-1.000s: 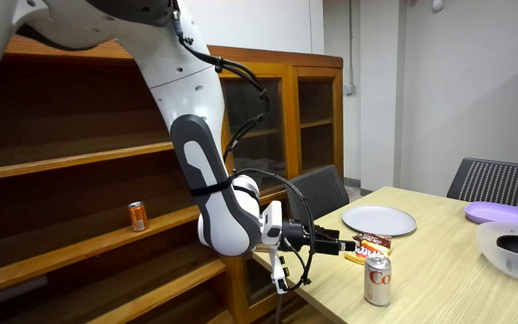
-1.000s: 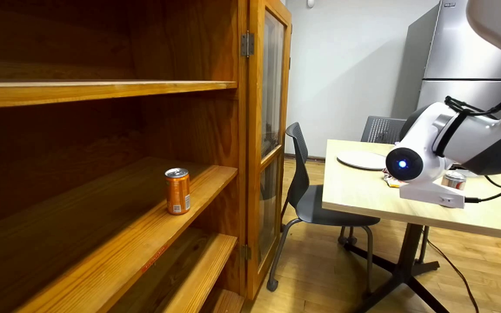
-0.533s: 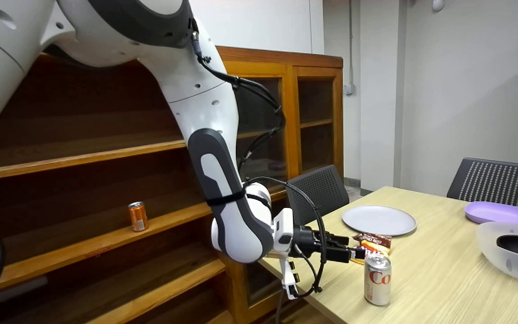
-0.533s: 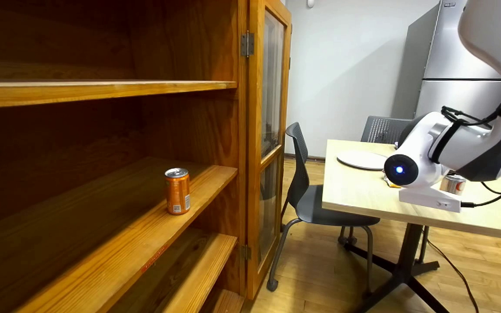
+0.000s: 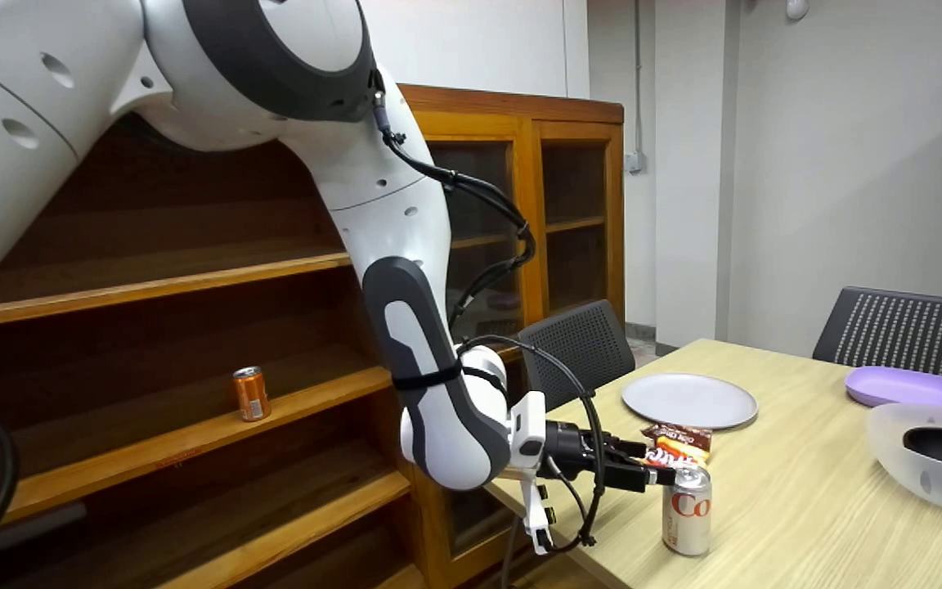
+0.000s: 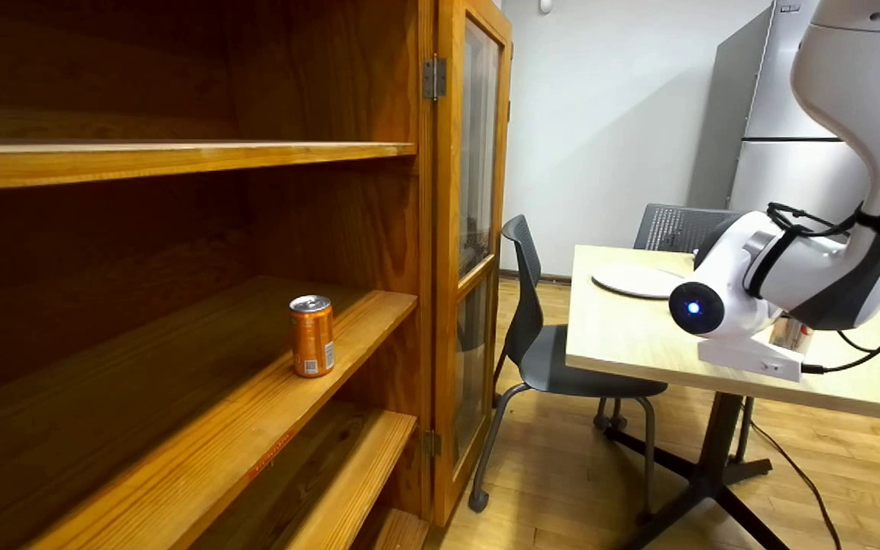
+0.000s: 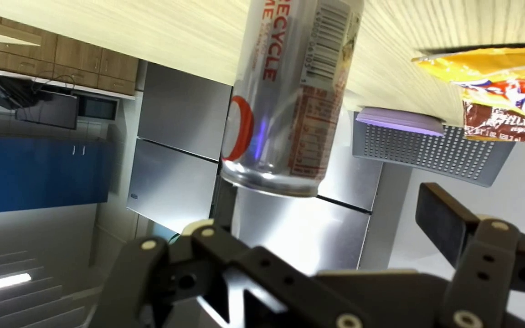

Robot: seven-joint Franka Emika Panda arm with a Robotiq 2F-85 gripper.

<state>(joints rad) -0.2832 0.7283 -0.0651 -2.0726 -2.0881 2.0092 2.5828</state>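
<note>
In an exterior view, low and right of centre, your gripper (image 5: 651, 462) hangs just beside the top of the soda can (image 5: 688, 523), which stands upright on the table (image 5: 798, 491); in an exterior view, at the right, the arm (image 6: 829, 286) hides much of that can. In the upside-down wrist view, the fingers (image 7: 440, 223) are spread and hold nothing, the can sits upper middle, and snack packets (image 7: 508, 95) lie upper right. You'd probably do best to come lower, centring the can before squeezing.
</note>
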